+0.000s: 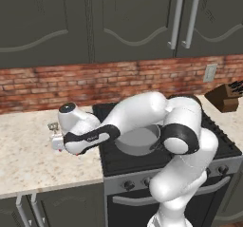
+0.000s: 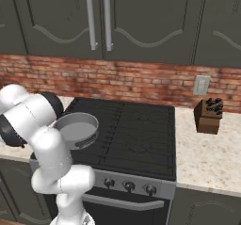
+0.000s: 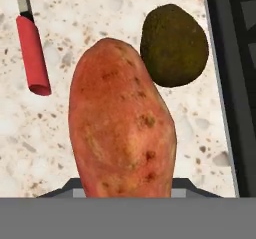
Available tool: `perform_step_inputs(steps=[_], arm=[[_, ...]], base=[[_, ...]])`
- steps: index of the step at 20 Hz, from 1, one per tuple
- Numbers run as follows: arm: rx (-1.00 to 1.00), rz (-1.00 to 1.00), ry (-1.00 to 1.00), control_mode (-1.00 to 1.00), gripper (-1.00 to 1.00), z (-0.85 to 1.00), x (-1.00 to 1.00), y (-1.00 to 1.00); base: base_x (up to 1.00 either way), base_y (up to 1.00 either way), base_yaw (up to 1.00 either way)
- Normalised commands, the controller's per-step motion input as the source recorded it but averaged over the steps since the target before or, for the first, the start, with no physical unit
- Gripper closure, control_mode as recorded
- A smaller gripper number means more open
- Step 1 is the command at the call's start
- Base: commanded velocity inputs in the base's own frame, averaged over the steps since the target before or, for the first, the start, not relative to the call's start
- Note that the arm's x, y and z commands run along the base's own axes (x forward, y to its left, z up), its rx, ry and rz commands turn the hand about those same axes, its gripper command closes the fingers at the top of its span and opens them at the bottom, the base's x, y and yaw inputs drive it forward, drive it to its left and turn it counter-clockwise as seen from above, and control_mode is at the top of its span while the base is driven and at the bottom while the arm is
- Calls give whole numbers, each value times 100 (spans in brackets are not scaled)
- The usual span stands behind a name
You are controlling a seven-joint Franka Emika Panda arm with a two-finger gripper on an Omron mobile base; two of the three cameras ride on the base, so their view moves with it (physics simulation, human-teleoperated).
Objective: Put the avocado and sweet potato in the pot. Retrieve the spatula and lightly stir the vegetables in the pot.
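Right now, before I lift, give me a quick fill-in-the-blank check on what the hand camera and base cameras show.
1. The gripper is closed around the ____.
2. The avocado lies on the ____, beside the stove edge.
3. The spatula has a ____ handle.
4. The pot sits on the stove and holds ____ vegetables.

Missing words: sweet potato; counter; red; no
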Motion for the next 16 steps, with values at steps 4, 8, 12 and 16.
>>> perform_step_inputs(steps=[4, 8, 12, 16], arm=[[0, 0, -21, -100, 100, 86, -70, -70], [-1, -1, -9, -100, 100, 81, -18, -99], [-3, 0, 0, -100, 100, 84, 0, -98], [0, -4, 1, -100, 100, 49, 3, -100]], base=[[0, 0, 0], [0, 0, 0], [0, 0, 0], [0, 0, 0]])
